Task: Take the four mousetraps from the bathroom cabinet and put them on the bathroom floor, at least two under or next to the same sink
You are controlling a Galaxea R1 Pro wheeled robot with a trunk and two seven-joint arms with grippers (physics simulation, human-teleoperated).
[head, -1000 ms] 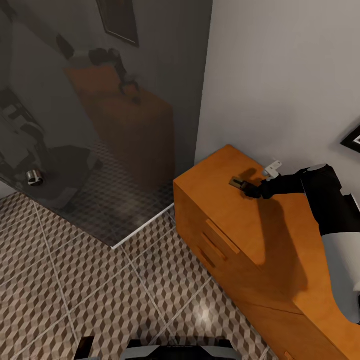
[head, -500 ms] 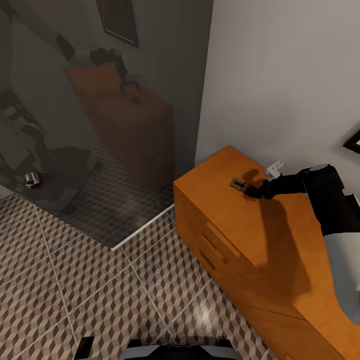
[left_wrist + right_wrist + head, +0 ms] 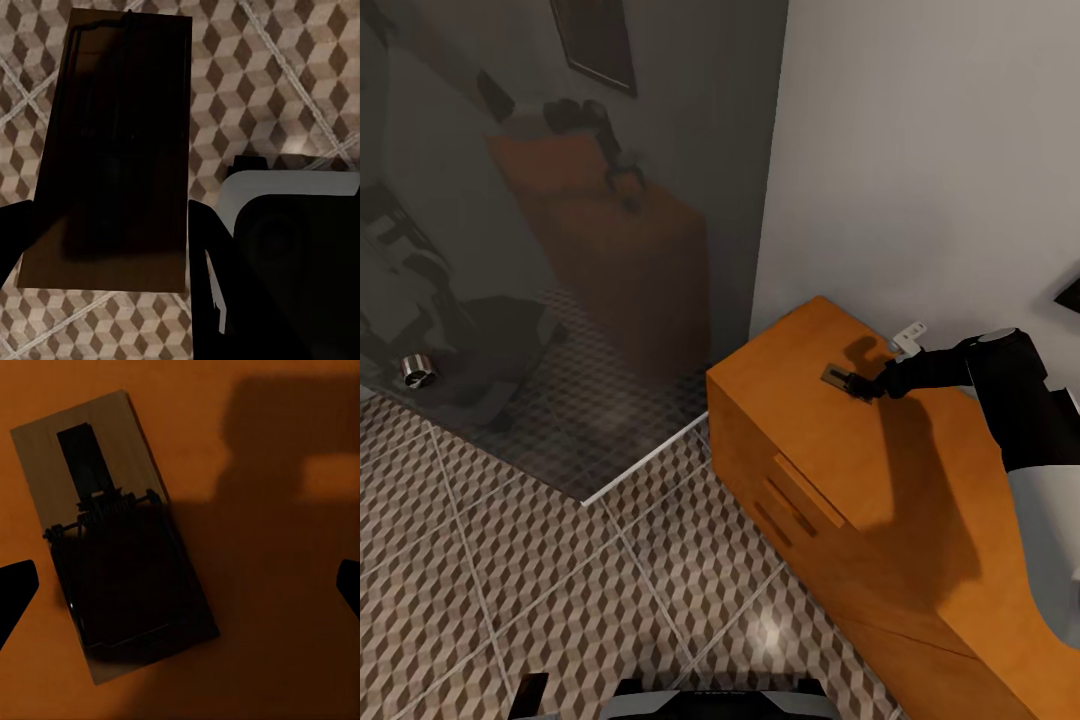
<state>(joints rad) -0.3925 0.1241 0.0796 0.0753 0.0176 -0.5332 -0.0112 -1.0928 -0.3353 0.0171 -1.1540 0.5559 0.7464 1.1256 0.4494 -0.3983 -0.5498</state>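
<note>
A brown mousetrap lies flat on the top of the orange-brown cabinet, near its far end. My right gripper hovers right at it. The right wrist view looks straight down on this mousetrap, with the gripper open and its fingertips far apart on either side. My left gripper is shut on another mousetrap, held above the cube-patterned bathroom floor. The small pale flat piece by the wall is part of my right wrist, above the cabinet top. The bathroom sink is out of view.
A dark glass screen with a white bottom rail stands left of the cabinet and mirrors it and the robot. The grey wall runs behind the cabinet. Patterned floor spreads in front, with the robot's base at the lower edge.
The head view has drifted a little. My right gripper stays over the mousetrap on the cabinet top, with almost no shift relative to it.
</note>
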